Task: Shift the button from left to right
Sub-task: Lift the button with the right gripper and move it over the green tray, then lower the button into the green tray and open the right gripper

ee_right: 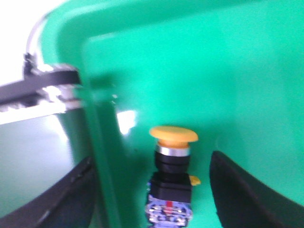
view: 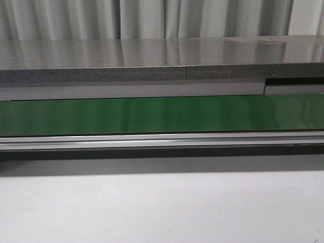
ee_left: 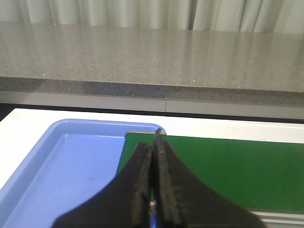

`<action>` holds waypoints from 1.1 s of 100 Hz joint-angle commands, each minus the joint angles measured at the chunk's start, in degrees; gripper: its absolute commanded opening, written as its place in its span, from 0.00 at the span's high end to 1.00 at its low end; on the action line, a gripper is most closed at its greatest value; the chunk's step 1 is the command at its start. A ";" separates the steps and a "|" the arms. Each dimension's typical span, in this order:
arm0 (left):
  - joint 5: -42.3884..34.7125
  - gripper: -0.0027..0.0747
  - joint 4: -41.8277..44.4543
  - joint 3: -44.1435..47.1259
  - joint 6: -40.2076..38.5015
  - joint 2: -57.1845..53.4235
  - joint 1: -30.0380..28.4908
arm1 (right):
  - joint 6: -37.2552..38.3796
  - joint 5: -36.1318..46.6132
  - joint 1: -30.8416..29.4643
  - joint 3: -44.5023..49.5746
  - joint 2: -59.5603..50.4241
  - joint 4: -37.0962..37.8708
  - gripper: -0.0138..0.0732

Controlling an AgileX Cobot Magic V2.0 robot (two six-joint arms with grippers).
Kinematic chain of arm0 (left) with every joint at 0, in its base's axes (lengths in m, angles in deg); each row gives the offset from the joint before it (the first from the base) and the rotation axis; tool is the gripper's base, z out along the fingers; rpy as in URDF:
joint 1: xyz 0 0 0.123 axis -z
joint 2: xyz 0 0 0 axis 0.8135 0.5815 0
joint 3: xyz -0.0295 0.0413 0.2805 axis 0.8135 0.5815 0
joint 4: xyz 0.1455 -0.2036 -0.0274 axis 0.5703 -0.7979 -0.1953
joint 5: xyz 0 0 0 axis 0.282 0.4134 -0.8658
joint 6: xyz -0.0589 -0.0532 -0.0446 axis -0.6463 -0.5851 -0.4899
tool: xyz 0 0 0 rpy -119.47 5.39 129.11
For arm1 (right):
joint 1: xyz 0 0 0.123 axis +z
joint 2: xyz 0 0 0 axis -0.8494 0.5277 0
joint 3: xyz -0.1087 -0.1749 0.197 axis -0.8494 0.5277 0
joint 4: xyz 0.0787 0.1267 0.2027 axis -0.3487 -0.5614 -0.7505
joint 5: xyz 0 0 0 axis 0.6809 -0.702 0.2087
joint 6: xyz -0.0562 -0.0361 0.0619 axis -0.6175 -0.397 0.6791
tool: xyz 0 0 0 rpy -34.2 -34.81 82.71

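Note:
The button (ee_right: pixel 173 135) lies on the floor of a green tray (ee_right: pixel 237 71) in the right wrist view. It has an orange-yellow mushroom cap, a metal ring and a dark blocky body (ee_right: pixel 172 185). My right gripper (ee_right: pixel 153 164) is open, with one finger on each side of the button and not touching it. One finger (ee_right: pixel 71 190) stands by the tray's wall. My left gripper (ee_left: pixel 154 147) is shut and empty, over the edge between a blue tray (ee_left: pixel 71 171) and the green belt (ee_left: pixel 237 171). Neither gripper nor the button shows in the front view.
A green conveyor belt (view: pixel 162 115) with a metal rail runs across the front view. Behind it is a grey speckled counter (view: pixel 152 55), and in front a white table (view: pixel 162 207). The blue tray holds nothing that I can see.

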 commanded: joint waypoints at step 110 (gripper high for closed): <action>-4.42 0.99 -1.02 -1.61 -0.14 0.41 0.38 | -1.80 22.52 24.01 20.19 -37.06 -3.70 0.26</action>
